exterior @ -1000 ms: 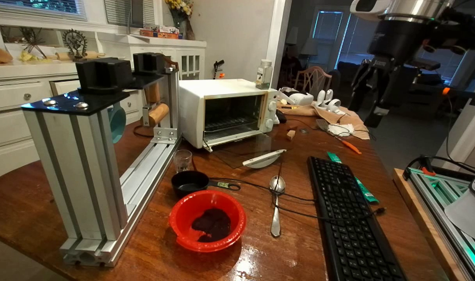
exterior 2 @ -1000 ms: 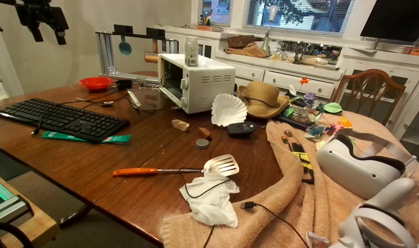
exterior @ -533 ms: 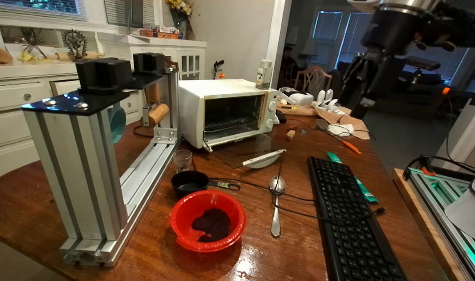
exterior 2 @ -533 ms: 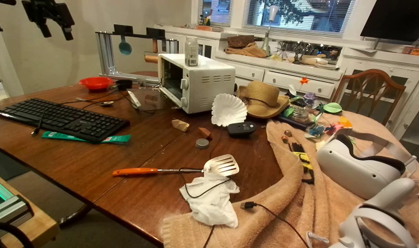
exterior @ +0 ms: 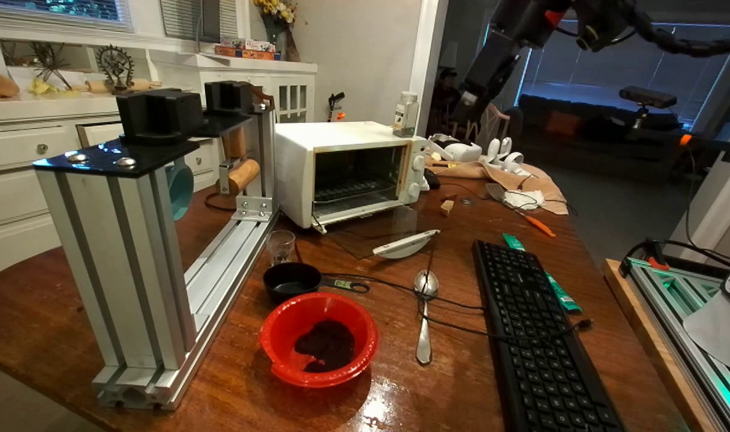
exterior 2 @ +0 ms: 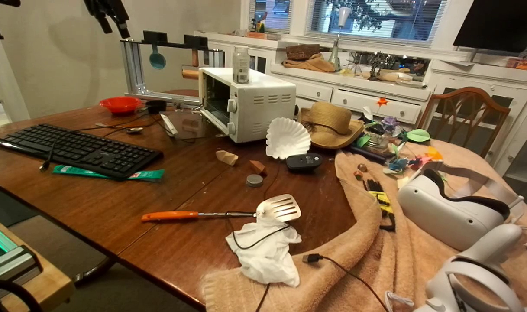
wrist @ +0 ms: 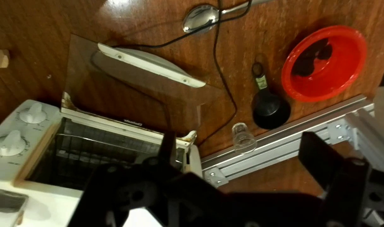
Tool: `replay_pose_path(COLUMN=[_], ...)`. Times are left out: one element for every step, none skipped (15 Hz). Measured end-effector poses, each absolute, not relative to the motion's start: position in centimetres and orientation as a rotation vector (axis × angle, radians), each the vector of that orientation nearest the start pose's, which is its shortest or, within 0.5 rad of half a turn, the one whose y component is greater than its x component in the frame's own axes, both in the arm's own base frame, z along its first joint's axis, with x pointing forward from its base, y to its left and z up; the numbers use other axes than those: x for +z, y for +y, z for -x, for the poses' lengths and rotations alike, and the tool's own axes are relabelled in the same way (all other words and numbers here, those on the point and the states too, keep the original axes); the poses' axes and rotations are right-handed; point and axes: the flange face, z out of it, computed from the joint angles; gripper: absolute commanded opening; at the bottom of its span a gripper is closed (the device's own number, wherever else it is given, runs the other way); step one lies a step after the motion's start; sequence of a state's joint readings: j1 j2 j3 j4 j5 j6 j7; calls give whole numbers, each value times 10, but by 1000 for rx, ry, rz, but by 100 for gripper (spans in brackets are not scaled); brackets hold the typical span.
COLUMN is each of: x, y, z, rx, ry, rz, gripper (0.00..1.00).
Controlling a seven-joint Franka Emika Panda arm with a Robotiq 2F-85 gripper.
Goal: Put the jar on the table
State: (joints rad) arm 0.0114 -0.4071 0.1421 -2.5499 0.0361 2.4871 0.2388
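Note:
The clear jar with a label stands upright on top of the white toaster oven, near its control-knob side, in both exterior views. In the wrist view it shows partly at the lower left edge. The glossy reddish-brown table carries the oven. My gripper is open and empty, in the air above the table; in an exterior view it hangs at the upper left, apart from the jar. In the wrist view its fingers are wide apart, with nothing between them.
The oven's glass door hangs open. An aluminium frame stands beside the oven. A red bowl, black measuring cup, clear glass, spoon and keyboard lie on the table. A straw hat sits behind the oven.
My gripper has moved toward the oven and jar: leftward and up in an exterior view, rightward and up in an exterior view. It has also tilted. The jar has not moved.

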Motion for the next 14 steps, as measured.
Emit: replay_pose_path(x=[444,445,447,451,455,460,466,471,474,477,479,481,483,484], y=[56,44,31,19,7,-5,-17,-29,-40,-50,-60,-69,-77,-84], z=[-441,-450,-459,-467,-476,-484,-492,-499,-506,-512,-518,-523,-528,-534], rx=[-522,-521,-523,-530,-541,-555,-570,-582,-583,-574,-556,-538,-524,-519], ry=[244,308,367,415,454,491,525,556,587,618,651,688,718,736], rz=[3053,3045,3035,3024,3012,3000,2989,2978,2972,2968,2966,2963,2959,2954], gripper=[100,100,100,100,100,100,100,100,100,100,100,100,100,100])
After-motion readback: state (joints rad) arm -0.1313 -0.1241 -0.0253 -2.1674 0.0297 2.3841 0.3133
